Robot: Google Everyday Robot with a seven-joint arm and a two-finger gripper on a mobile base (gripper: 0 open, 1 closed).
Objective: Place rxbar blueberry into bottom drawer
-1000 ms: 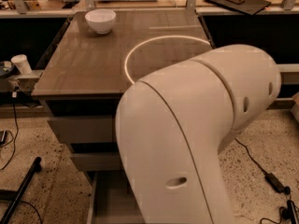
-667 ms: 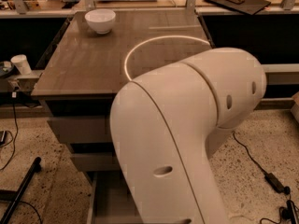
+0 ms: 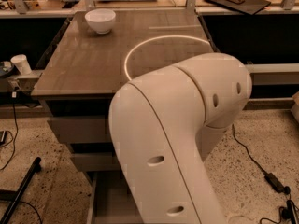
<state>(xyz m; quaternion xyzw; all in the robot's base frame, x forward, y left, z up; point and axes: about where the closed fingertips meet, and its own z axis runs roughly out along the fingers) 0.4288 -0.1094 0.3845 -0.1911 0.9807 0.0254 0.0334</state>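
— What is there?
— A white bowl point(image 3: 100, 20) on the counter point(image 3: 79, 64), and the bottom drawer point(image 3: 110, 197) open under it.
— And your pincer?
— I cannot see it, or the rxbar blueberry, past my arm point(image 3: 182, 125). Holding or not, I cannot tell.

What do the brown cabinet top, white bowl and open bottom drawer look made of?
Brown cabinet top: glossy laminate or veneer; it mirrors a ring light. White round bowl: glazed ceramic or plastic, smooth sheen. Grey-beige bottom drawer: matte painted metal or laminate, unclear. The tool is out of view; the cream arm fills the foreground.
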